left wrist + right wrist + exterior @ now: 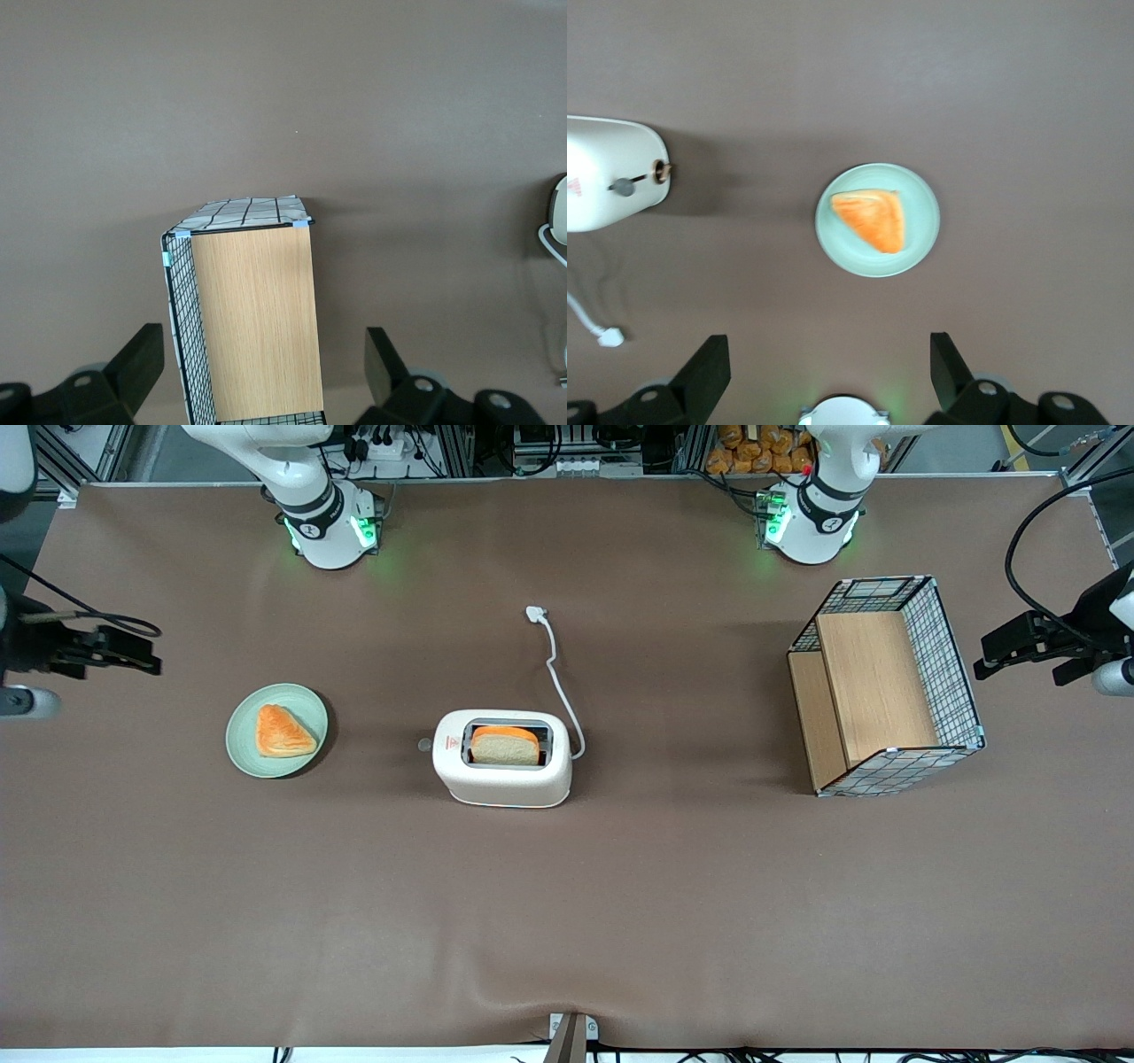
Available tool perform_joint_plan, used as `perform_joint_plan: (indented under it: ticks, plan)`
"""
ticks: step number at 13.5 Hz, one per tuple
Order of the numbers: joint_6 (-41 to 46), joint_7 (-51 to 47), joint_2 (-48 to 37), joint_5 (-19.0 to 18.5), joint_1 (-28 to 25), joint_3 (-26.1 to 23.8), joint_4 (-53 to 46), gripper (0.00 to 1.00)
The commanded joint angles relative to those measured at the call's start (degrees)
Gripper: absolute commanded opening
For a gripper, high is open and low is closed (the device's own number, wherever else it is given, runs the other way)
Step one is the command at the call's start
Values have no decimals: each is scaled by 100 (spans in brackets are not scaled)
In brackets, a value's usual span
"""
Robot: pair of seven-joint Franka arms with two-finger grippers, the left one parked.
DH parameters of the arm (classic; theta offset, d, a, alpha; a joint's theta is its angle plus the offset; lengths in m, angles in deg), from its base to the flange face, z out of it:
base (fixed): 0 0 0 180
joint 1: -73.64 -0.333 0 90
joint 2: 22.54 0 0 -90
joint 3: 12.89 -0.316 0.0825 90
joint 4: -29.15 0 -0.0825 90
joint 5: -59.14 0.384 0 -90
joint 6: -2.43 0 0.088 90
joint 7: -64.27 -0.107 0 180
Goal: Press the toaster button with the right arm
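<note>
The cream-white toaster (502, 772) stands mid-table with a bread slice (505, 746) in its slot. The toaster button (425, 744), a small grey knob, sticks out of the short end that faces the working arm's end of the table. In the right wrist view the toaster (602, 173) and its grey button (623, 187) show from above. My right arm's gripper (142, 654) hangs above the table at the working arm's end, well away from the toaster. The gripper (828, 347) is open with nothing between its fingers.
A pale green plate (244, 748) with a triangular pastry (282, 732) lies between the gripper and the toaster. The toaster's white cord (558, 673) trails toward the arm bases. A wire basket with wooden panels (886, 682) stands toward the parked arm's end.
</note>
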Motion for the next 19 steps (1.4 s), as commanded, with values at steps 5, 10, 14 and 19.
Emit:
perform_joint_plan:
  ticks: [5, 10, 14, 19]
  plan:
    - [13, -419, 287, 1039, -36, 9, 549, 20]
    - [-582, -1149, 481, 1892, -456, 1, 1180, 0]
    - [-1759, -1291, 411, 2346, -844, -8, 2128, 0]
    - [-2659, -522, 208, 3129, -898, -17, 2913, 0]
